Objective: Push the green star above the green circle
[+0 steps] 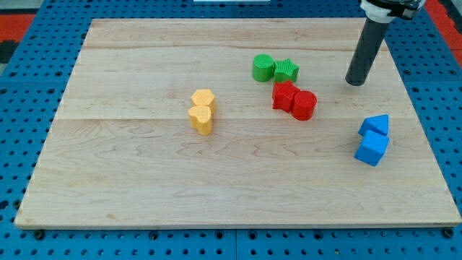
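Note:
The green circle (263,67) sits on the wooden board (144,166) right of centre, towards the view's top. The green star (286,71) touches its right side, a little lower. My tip (354,83) rests on the board to the right of the green star, about a hundred pixels away, touching no block. The dark rod rises from it to the view's top right corner.
A red star (284,95) and a red circle (304,105) lie touching just below the green pair. Two yellow blocks (202,110) stand together left of centre. A blue triangle (375,125) and a blue cube (372,148) sit near the right edge.

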`<state>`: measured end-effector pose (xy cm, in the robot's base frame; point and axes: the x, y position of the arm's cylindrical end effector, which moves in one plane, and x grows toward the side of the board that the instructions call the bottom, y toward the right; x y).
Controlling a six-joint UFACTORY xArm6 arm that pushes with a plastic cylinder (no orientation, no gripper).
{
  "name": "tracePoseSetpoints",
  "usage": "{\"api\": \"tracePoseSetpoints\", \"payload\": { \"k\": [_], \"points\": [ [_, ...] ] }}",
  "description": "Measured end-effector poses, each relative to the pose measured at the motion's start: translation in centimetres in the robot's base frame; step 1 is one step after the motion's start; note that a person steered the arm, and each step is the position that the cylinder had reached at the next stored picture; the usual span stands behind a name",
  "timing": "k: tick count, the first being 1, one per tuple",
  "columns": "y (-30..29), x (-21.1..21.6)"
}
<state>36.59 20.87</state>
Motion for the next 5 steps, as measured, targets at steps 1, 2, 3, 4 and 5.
{"api": "tracePoseSetpoints", "payload": {
  "k": [1, 2, 3, 4, 5],
  "points": [
    [-0.1, 0.0],
    [-1.0, 0.0],
    [-5.1, 0.7],
    [-9.7, 1.1],
    [-11.4, 0.8]
  ]
}}
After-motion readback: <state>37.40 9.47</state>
